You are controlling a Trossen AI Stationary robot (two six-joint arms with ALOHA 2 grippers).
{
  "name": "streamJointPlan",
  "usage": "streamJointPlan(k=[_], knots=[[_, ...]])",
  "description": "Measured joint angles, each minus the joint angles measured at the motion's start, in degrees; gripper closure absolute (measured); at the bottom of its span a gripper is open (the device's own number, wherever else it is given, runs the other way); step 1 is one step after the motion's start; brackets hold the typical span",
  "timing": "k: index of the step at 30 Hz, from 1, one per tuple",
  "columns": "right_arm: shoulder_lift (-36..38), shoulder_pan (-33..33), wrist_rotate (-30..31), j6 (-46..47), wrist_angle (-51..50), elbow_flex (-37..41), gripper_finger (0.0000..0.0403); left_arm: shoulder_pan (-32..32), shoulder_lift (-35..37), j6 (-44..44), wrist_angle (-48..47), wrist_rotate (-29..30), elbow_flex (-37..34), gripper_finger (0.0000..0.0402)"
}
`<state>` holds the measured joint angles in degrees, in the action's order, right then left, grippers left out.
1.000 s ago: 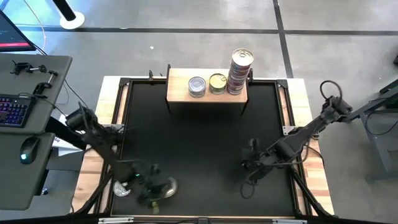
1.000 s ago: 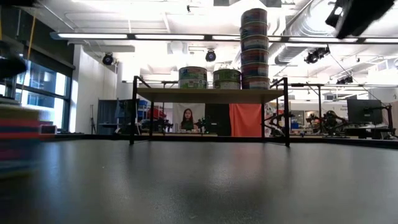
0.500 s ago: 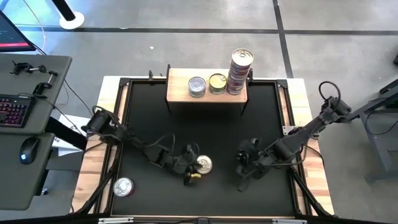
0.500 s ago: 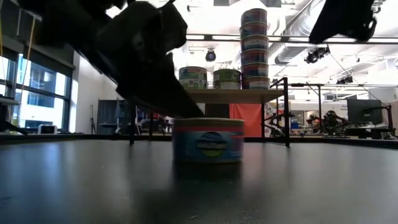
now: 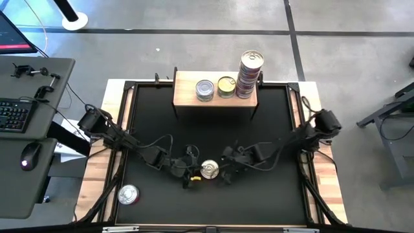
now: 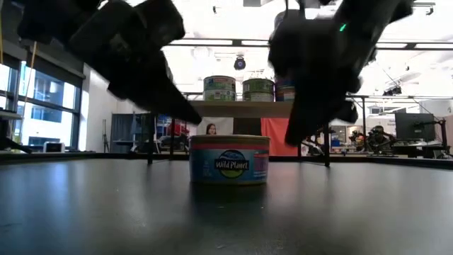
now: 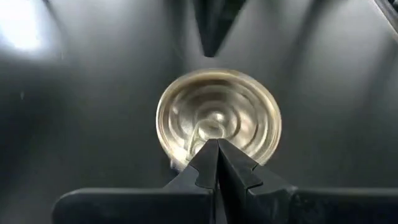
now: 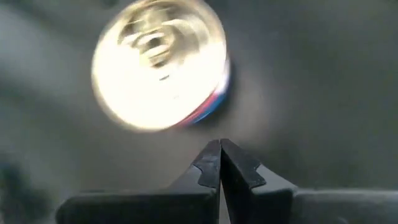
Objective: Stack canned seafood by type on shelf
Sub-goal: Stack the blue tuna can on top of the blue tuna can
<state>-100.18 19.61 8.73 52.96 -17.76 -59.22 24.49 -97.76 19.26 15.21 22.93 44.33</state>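
One silver-topped tin (image 5: 208, 170) with a blue and pink label (image 6: 228, 159) stands upright on the black table's middle. My left gripper (image 5: 194, 173) is shut at its left side, slanting down; the left wrist view shows its tips (image 7: 217, 144) over the lid's near rim. My right gripper (image 5: 226, 169) is shut just right of the tin, a little apart from it (image 8: 220, 144). The shelf (image 5: 187, 90) at the far edge carries a silver-topped tin (image 5: 205, 90), a gold-topped tin (image 5: 226, 86) and a tall stack of tins (image 5: 251, 72). My left gripper's shut fingertips (image 6: 195, 119) stand by the tin's upper left rim (image 7: 198, 149), slanting down from the table's left. I cannot tell whether they touch it. The tin stands flat on the table.
Another silver-topped tin (image 5: 127, 194) lies near the table's near left corner. Cables trail from both arms across the table's middle. A desk with a keyboard and a mouse stands left of the table. The table's far half before the shelf is bare black.
My left gripper has swept from the near left corner toward the table's middle, sliding the tin along the table with it; the other tin stayed behind. My right gripper has come down and leftward toward the tin. Both stayed shut.
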Motion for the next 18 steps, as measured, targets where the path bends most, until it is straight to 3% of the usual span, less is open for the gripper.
streamJointPlan(k=[6, 18], knots=[[-4.6, -2.5, -0.2, 3.1, 3.5, 0.1, 0.0403, 0.3, -0.5, 1.2, 2.1, -0.4, -0.8, 0.0402], [-4.9, -1.5, -1.9, 6.2, 8.4, 0.1, 0.0403, 0.2, -5.8, 1.6, 5.8, -0.4, -0.6, 0.0402]])
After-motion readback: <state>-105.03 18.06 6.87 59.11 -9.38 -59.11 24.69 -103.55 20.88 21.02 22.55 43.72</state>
